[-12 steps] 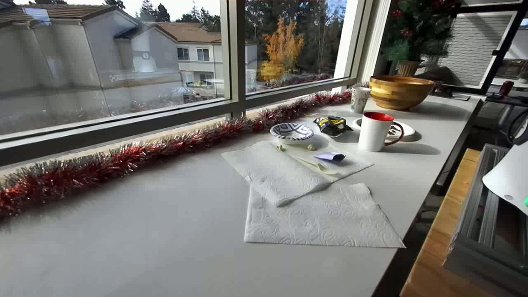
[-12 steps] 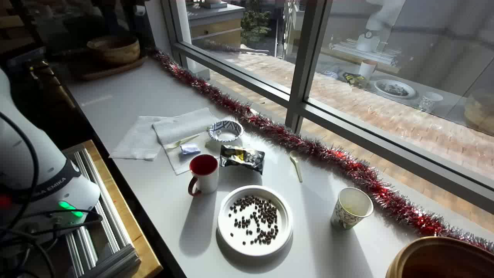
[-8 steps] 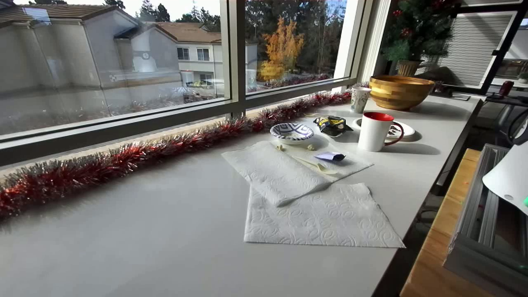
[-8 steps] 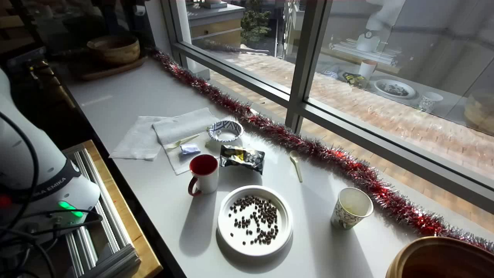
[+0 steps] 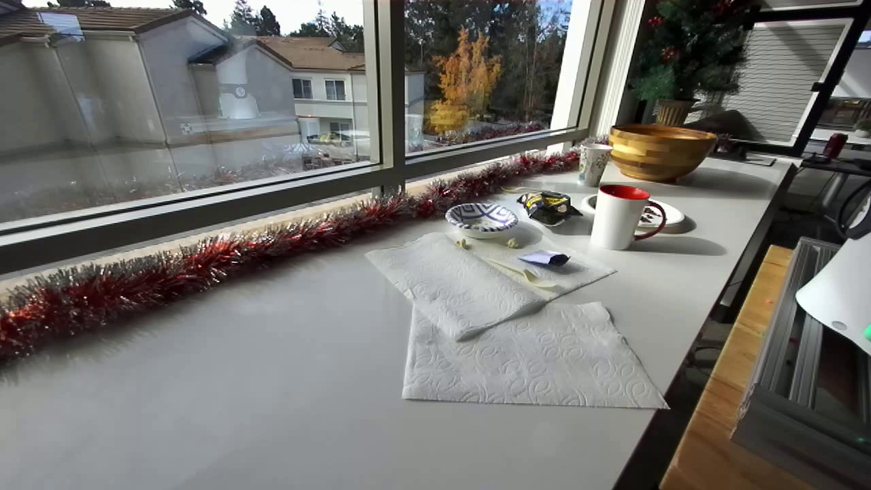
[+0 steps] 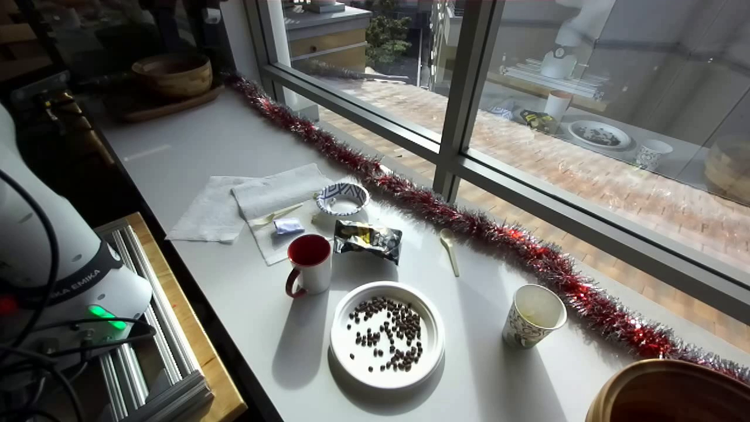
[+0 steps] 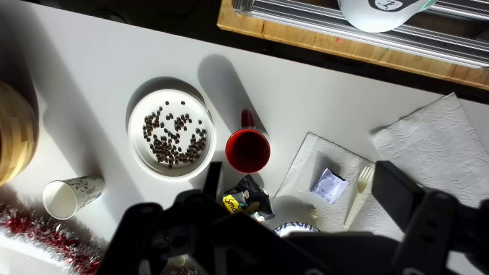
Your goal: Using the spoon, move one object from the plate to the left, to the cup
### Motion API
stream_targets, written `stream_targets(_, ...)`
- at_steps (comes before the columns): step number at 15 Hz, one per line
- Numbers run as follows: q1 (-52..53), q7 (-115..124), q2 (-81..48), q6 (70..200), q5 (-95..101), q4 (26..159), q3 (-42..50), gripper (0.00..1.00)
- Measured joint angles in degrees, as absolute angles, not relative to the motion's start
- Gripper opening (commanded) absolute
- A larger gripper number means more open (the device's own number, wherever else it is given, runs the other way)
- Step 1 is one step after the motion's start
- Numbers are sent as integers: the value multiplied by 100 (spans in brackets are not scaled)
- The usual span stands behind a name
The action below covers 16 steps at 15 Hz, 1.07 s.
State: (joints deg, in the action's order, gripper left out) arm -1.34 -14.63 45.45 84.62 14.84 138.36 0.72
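Note:
A round white plate [image 6: 336, 337] holds several dark beans; its rim also shows in the wrist view [image 7: 133, 147]. Beside it stands the cup, a white mug with red inside and red handle [image 5: 612, 219] [image 6: 317, 275] [image 7: 247, 151]. A small round dish with a blue-patterned rim [image 5: 482, 219] [image 6: 351, 191] sits by the tinsel; in the wrist view [image 7: 295, 227] it is partly hidden. A pale spoon [image 6: 450, 255] lies on the table near the tinsel. My gripper [image 7: 301, 170] is open with nothing between its fingers, above the table. It is out of exterior view 1 but shows near the top left of exterior view 2.
A black snack bag [image 6: 368, 241] lies beside the mug. A pale fork [image 7: 356, 200] and small packet [image 7: 329, 185] lie on paper towels [image 5: 531, 361]. A patterned paper cup [image 6: 524, 328] and wooden bowl [image 5: 660, 153] stand beyond the plate. Tinsel [image 6: 422, 199] lines the window edge.

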Motion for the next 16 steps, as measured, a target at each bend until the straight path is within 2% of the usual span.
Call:
stream_targets(4,6,-1628,4488,8937,1658,13933,273,100)
stream_targets(11,106,-3724,3378,12372,2419,14263,1886,100)
stream_targets(14,202,-4968,2617,13744,1970,14242,2463,100)
stream_targets(16,595,-5814,2166,14217,1411,14153,2904,100)
